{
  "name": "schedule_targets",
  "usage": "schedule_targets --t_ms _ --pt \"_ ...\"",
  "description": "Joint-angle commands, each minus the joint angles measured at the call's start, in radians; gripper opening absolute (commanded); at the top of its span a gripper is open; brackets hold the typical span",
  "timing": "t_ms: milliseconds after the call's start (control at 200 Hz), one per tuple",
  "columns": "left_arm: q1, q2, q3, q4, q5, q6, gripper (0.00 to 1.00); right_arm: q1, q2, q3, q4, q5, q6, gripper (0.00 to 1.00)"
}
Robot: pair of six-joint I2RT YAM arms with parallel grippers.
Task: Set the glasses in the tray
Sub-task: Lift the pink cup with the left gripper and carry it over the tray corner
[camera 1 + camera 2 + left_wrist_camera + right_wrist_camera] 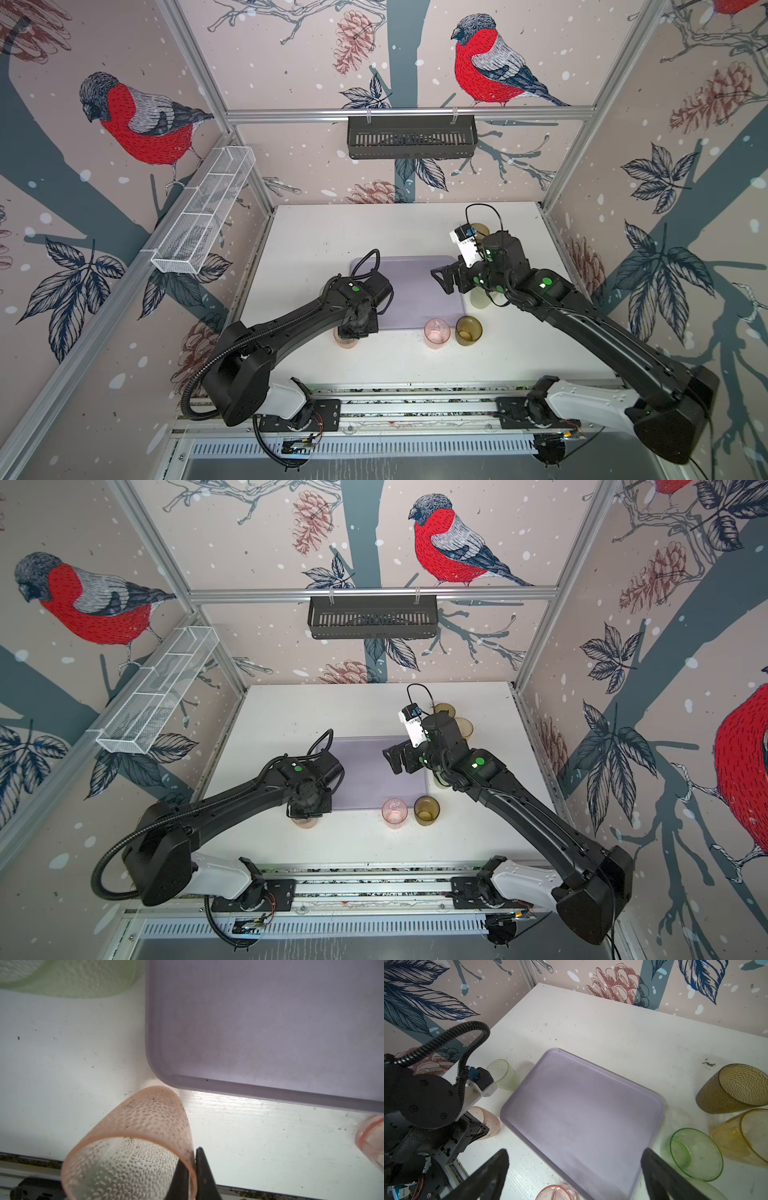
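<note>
Between the left jaws sits a dimpled translucent pink tumbler point(145, 1122), wall pinched; right jaws gape above the flat lavender tray point(581, 1115).

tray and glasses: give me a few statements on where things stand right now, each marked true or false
1. The tray holds no glasses. True.
2. The left gripper is open above the tray. False: it is shut on the rim wall of a pink glass, one finger inside and one outside, just off the tray's corner.
3. The right gripper is open and holds nothing. True.
4. The dark olive-brown glass stands inside the tray. False: it stands on the table next to a second pink glass, outside the tray's near edge.
</note>
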Motion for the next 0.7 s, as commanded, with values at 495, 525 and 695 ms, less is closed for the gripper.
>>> schedule_targets --t_ms 495,525,695 --pt "-0.001 0.086 0.261 -0.094 -0.004 0.046 0.03 -0.031 -0.023 -0.029 0.038 -0.022 0.006 1.00" --pt "-0.001 0.097 0.278 -0.097 -0.005 0.051 0.04 -0.033 -0.024 -0.031 0.038 -0.023 0.006 1.00" --pt "0.001 0.165 0.379 -0.135 -0.040 0.081 0.03 -0.045 -0.029 -0.046 0.042 -0.031 0.008 1.00"
